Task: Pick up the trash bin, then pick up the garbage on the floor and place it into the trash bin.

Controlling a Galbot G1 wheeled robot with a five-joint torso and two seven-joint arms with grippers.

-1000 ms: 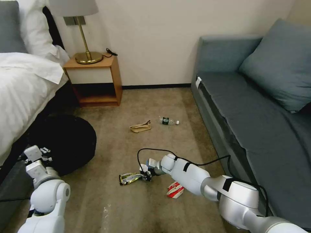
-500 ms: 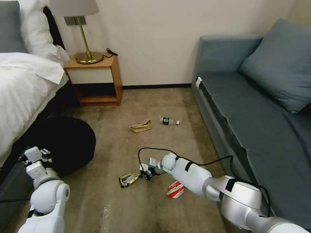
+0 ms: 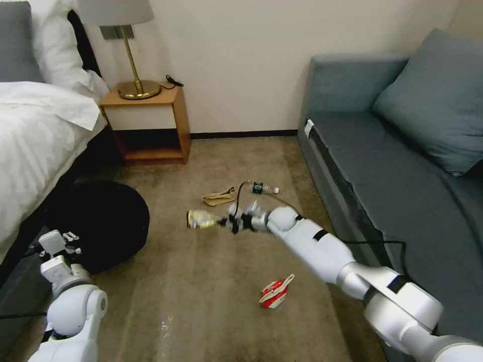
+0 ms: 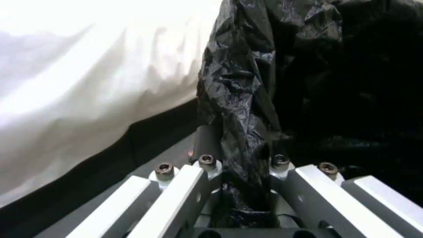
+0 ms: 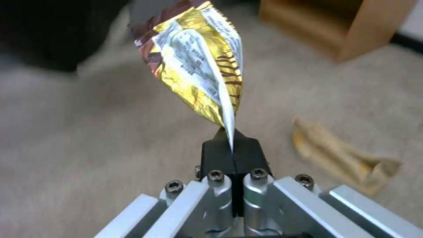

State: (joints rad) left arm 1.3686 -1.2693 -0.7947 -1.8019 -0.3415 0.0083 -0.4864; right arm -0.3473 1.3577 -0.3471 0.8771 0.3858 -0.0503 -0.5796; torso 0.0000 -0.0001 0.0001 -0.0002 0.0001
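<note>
A second ago our right gripper [image 3: 225,221] sat low in the lower middle of the head view, pinching the snack wrapper [image 3: 201,219] against the floor [image 3: 211,311]; now we have lifted it clear, and arm and wrapper have swung up toward the centre of the frame, closer to the trash bin [image 3: 100,221] at middle left. We judge this first piece of garbage is picked and on its way, with the drop into the bin not yet made. In the right wrist view the black pads [image 5: 220,155] are pressed together on one thin edge of the wrapper [image 5: 194,66], which stands up from them, gold and creased. Our right arm reaches out long from the lower right corner, nearly straight, wrist pointing toward the bin. Our left gripper [image 4: 240,185] holds low at the lower left of the head view, its fingers closed on the bin's crinkly black bag [image 4: 247,99] at the rim. Left on the carpet are the crushed carton [image 3: 274,292] in the lower middle, and the tan paper [image 3: 219,197] and small bottle [image 3: 261,188] just above centre.
</note>
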